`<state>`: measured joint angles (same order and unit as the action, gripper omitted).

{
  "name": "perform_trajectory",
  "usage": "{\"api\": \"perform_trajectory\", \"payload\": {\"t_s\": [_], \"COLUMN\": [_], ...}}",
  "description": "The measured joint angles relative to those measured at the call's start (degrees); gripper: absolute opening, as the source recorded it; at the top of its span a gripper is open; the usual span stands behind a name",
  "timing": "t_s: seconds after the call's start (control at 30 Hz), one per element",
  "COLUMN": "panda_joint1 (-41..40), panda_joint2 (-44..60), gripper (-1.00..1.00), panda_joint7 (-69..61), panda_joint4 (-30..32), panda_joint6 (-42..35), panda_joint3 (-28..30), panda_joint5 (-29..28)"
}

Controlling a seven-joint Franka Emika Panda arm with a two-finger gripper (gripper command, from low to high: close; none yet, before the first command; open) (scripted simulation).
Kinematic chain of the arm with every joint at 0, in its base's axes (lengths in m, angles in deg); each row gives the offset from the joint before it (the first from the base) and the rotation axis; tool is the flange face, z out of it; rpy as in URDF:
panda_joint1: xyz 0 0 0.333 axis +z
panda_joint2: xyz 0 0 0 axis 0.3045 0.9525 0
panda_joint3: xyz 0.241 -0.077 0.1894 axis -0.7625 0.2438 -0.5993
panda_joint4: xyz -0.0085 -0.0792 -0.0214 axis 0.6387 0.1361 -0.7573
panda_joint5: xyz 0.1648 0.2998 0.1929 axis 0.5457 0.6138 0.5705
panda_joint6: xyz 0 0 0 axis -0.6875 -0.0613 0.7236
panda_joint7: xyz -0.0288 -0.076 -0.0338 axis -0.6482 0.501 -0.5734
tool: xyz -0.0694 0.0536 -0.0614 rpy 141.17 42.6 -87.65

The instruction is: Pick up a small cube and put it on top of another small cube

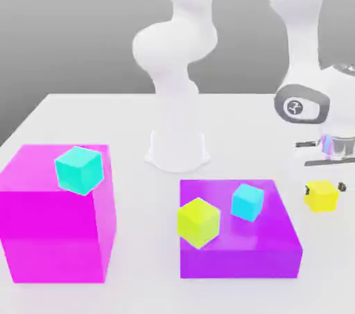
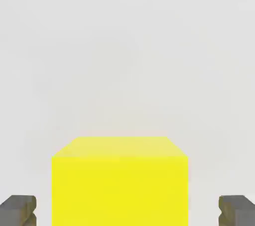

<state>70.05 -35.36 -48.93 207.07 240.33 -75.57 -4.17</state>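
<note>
we see the turquoise cube (image 1: 79, 170) on the magenta block (image 1: 41, 222), far from the jaws on the exterior view's left. then a lime cube (image 1: 198, 222) and a sky-cyan cube (image 1: 247, 202) top the purple block (image 1: 263, 250). the golden-yellow cube (image 1: 321, 195) sits on the table (image 1: 97, 115) between the gripper (image 1: 323, 186) fingers (image 2: 20, 209), the jaws open with gaps either side.

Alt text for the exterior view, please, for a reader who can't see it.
A white robot arm lowers its gripper around a golden-yellow cube on a white table. Left of it, a purple block carries lime and sky-cyan cubes; a taller magenta block carries a turquoise cube.
</note>
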Motion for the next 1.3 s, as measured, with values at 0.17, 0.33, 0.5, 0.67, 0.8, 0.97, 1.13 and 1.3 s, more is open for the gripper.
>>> {"api": "perform_trajectory", "payload": {"t_s": [0.17,0.33,0.5,0.67,0.8,0.97,1.13,1.3], "panda_joint1": [0.3,-2.2,-4.6,-18.6,-26.7,-34.0,-40.9,-44.4], "panda_joint2": [0.4,-5.9,-13.5,-19.0,-23.6,-29.7,-36.2,-36.4], "gripper": [-1.0,-1.0,-1.0,-1.0,-1.0,-1.0,-1.0,-1.0], "panda_joint7": [0.1,-2.7,-6.3,-13.9,-21.7,-31.3,-39.8,-45.4], "panda_joint4": [-0.1,1.0,1.8,-2.8,-6.9,-11.6,-15.8,-14.0], "panda_joint6": [0.2,-4.7,-11.8,-22.4,-31.1,-41.5,-51.2,-48.9], "panda_joint3": [0.3,-3.1,-3.2,2.9,8.0,16.5,24.8,31.1], "panda_joint5": [-0.1,3.7,6.4,3.0,1.8,0.7,-0.5,-0.7]}}
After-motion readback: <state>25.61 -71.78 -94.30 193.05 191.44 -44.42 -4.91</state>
